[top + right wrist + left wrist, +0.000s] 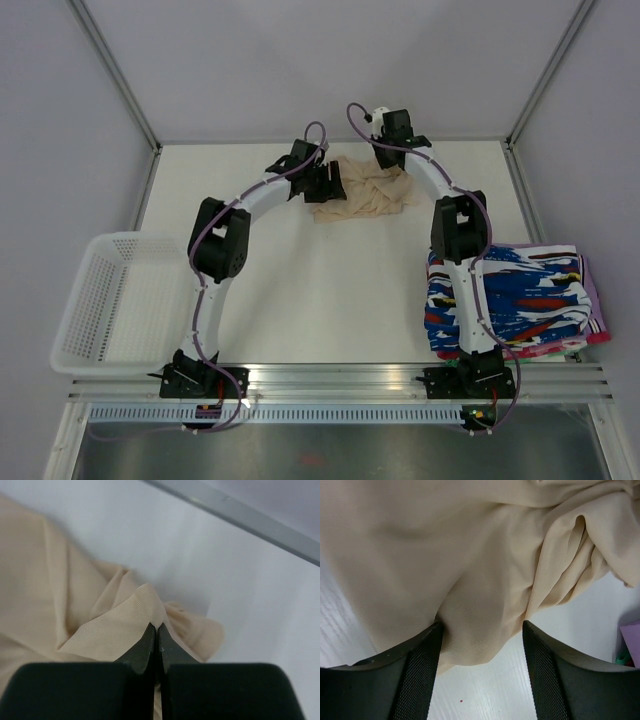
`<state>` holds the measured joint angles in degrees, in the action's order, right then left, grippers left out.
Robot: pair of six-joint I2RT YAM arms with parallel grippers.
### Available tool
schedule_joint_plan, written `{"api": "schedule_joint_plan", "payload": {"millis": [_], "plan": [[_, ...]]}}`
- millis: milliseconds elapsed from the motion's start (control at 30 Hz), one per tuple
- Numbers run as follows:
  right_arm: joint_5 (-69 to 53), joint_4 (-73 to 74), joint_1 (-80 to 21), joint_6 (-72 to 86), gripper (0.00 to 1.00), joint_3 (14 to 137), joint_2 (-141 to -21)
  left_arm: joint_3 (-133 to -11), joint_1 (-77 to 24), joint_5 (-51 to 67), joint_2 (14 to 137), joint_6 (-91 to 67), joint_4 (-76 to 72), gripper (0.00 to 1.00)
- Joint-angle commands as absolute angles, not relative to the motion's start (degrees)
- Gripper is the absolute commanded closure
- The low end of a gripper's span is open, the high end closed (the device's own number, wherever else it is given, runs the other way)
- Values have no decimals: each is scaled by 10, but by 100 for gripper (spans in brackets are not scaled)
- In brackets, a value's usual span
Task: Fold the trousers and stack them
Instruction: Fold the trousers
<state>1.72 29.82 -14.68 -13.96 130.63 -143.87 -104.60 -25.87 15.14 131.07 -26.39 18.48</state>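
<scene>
While I look down from the overhead camera, the trousers (365,190) lie in a crumpled beige heap at the far middle of the table (330,290), just short of the back edge, with both arms reaching in on them from either side. They are not folded; the cloth is bunched in loose ridges and creases.

On my right wrist view, the right gripper (155,627) has its two fingers pressed together with no gap showing, and a raised ridge of the beige fabric meets them right at the tips, so I read it as pinching a fold at the heap's edge. Bare white table shows beyond that fold, and a grey frame rail (240,515) crosses the upper right corner.

On my left wrist view, the left gripper (481,630) stands spread wide. A hanging lobe of the fabric drops into the gap between the fingers; the left-hand finger (420,665) touches the cloth along its inner face, while the other one stands just apart from it. Nothing is clamped there.

Off to the left, a white mesh basket (75,310) sits at the table's edge, well apart from the trousers. To the right, beside the right arm, rests a stack of blue, white, red and black patterned garments (530,290).
</scene>
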Motion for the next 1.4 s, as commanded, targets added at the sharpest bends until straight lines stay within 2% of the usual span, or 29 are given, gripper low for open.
{"api": "schedule_joint_plan", "payload": {"millis": [0,200,433,500,600,633,733,867,1000,1200,1367], "plan": [[73,214,-117,-47,100,1325,-1411,-1071,-273,134,1321,-218,209,30],[71,194,-71,65,100,1315,-1419,-1064,-282,112,1322,-198,223,32],[29,200,-58,102,100,1303,-1443,-1063,-283,108,1324,-194,228,33],[23,207,-58,105,93,1307,-1448,-1063,-282,105,1322,-193,230,33],[11,228,-58,107,58,1311,-1439,-1069,-283,104,1320,-191,236,33],[3,238,-58,108,33,1314,-1429,-1074,-282,105,1318,-190,239,33],[-12,309,-56,118,9,1339,-1401,-1091,-282,108,1313,-187,249,32],[-8,399,-55,153,6,1307,-1333,-1118,-278,112,1306,-198,263,31],[-46,448,-54,191,10,1170,-1261,-1130,-267,119,1298,-223,266,31],[-64,405,-54,236,19,973,-1178,-1137,-239,131,1307,-259,274,30],[-85,338,-54,237,21,904,-1149,-1140,-229,145,1316,-277,273,30]]}}
